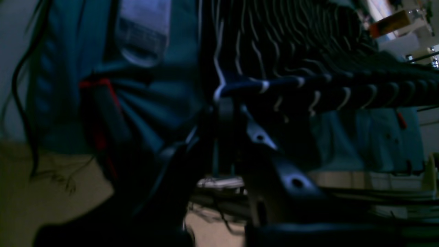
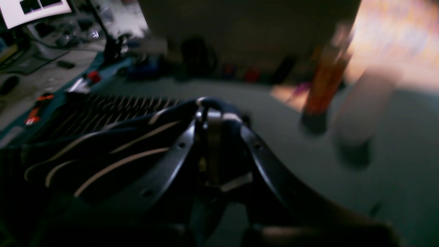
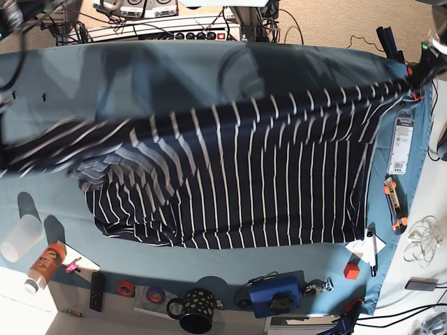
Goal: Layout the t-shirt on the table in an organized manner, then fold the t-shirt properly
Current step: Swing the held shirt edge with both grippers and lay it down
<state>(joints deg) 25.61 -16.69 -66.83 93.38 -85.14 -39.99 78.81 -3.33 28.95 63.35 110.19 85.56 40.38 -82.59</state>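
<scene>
Base view showed both grippers, left and right, clamped on the t-shirt, stretching it from 9 to 2 o'clock over the table; laying it flat seemed next.

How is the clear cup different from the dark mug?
The clear cup is see-through and plain; the dark mug is black with light dots. The mug has a handle; the cup shows none. The cup and the mug both stand upright. Both sit on the table.
</scene>
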